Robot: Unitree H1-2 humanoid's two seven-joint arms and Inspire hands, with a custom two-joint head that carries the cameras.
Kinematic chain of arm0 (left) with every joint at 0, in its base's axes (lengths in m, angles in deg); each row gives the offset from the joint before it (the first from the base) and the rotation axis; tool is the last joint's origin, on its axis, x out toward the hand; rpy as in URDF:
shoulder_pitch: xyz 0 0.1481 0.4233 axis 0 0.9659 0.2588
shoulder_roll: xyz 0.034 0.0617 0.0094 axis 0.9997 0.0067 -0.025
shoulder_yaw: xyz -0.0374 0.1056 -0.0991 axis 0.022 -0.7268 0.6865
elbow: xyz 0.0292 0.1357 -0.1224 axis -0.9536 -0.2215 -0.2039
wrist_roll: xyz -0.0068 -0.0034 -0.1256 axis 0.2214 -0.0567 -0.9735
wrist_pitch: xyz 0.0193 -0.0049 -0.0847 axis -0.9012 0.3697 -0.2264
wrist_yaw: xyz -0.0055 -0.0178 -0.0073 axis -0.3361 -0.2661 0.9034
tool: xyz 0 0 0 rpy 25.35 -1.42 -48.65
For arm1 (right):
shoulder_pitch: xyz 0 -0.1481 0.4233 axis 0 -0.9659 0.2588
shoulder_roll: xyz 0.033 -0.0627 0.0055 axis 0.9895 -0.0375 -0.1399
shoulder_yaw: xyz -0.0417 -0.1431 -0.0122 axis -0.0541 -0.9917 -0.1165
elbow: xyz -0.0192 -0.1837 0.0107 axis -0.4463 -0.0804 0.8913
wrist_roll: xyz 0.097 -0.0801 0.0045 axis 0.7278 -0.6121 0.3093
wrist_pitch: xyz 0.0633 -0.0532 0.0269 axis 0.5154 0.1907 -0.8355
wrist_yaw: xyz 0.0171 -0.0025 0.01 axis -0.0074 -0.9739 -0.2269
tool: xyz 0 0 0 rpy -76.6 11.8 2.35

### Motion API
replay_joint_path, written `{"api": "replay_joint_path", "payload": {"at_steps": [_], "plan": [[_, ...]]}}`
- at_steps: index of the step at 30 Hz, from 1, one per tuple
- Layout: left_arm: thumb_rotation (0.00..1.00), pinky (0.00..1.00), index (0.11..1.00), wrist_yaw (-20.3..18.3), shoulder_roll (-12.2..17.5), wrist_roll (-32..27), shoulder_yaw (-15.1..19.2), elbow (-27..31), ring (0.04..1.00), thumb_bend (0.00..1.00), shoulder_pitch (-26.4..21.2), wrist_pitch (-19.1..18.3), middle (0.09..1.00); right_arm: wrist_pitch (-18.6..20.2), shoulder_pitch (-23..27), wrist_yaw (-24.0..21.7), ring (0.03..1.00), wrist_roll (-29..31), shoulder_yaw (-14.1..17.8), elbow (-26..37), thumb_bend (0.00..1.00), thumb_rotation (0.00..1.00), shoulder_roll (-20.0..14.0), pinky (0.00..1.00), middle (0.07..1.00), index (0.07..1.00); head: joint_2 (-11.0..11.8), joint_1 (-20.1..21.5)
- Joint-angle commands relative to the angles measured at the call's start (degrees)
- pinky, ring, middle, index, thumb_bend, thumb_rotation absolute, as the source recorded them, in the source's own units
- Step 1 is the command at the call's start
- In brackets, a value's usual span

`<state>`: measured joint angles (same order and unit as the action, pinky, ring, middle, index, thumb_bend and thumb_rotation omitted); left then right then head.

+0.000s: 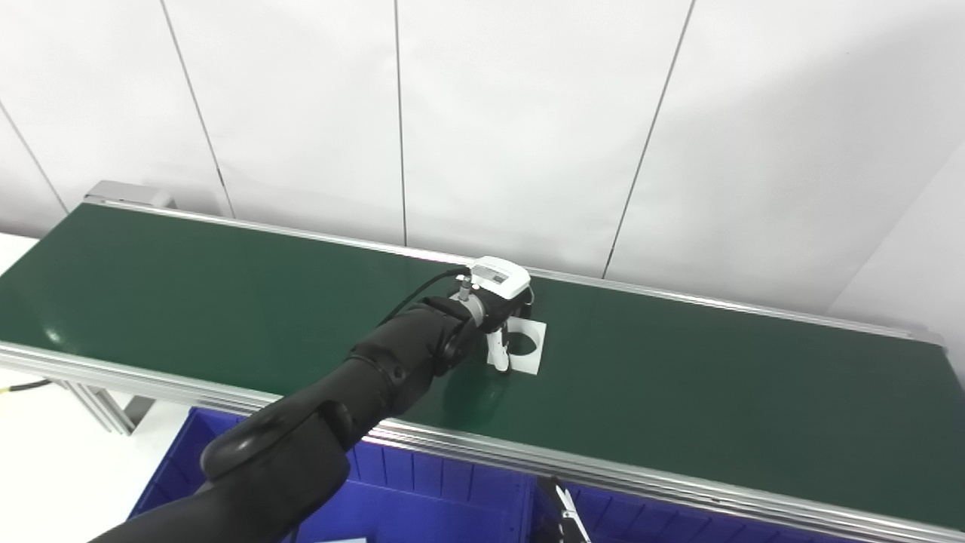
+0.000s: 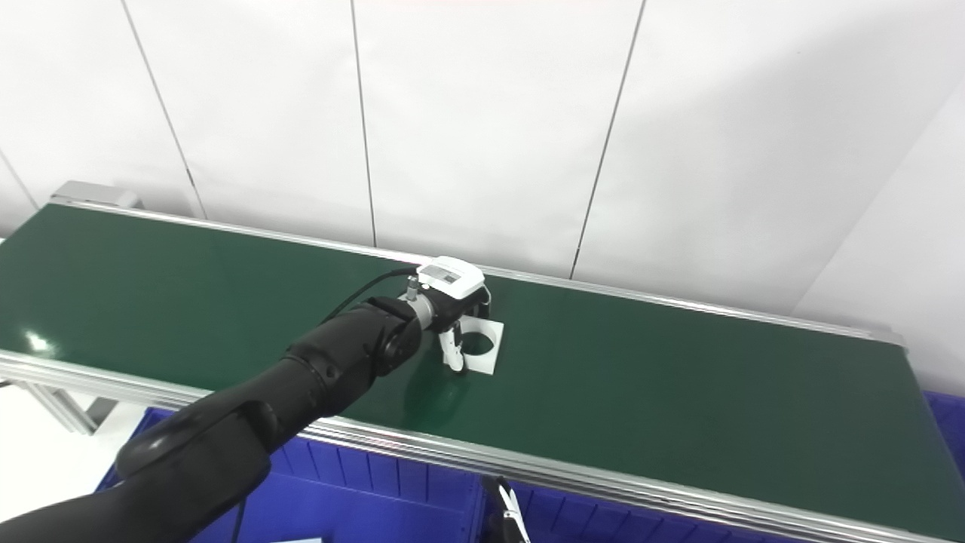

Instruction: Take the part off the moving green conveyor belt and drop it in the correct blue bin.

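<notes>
The part (image 1: 531,345) is a flat white square plate with a round hole, lying near the middle of the green conveyor belt (image 1: 226,302). My left arm reaches in from the bottom left, and my left hand (image 1: 499,313) is over the plate's left edge. Its dark fingers come down on the plate's far side and its white thumb on the near-left corner, closed on the plate. The plate sits at belt level; it also shows in the right eye view (image 2: 482,347). Only a dark and white tip (image 1: 564,516) at the bottom edge may be my right hand.
A blue bin (image 1: 422,498) stands below the belt's near rail (image 1: 603,471) on the left, and a second blue bin (image 1: 663,520) lies to its right. A white panelled wall rises behind the belt. A white floor shows at the far left.
</notes>
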<state>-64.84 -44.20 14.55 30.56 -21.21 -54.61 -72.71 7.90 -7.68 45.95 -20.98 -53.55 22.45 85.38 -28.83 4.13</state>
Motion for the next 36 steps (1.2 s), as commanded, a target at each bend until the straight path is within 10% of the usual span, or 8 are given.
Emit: {"api": "replay_joint_path", "payload": {"at_steps": [1,19,36], "plan": [[0.0,0.22,0.498,-4.6,-1.4,0.4,-1.3,-1.7,0.321,0.52,-0.2,-1.7,0.442,-1.2,0.1,0.0,0.975,0.2,-2.8,2.1,0.96,0.91,5.5,0.92,0.996,0.939,-0.1,0.1],[0.0,0.22,0.501,-6.3,2.2,0.1,-1.1,6.6,0.303,0.52,-2.6,-1.4,0.438,-1.6,1.0,-0.5,0.975,0.9,-2.1,1.6,0.95,0.92,4.3,0.93,0.999,0.945,0.4,-2.4],[0.0,0.28,0.524,-13.3,14.1,-3.0,6.9,36.7,0.348,0.52,4.8,0.5,0.419,-1.8,2.9,-1.8,0.959,3.3,0.2,0.3,1.0,0.96,1.6,0.96,0.999,0.95,-0.3,-8.6]]}}
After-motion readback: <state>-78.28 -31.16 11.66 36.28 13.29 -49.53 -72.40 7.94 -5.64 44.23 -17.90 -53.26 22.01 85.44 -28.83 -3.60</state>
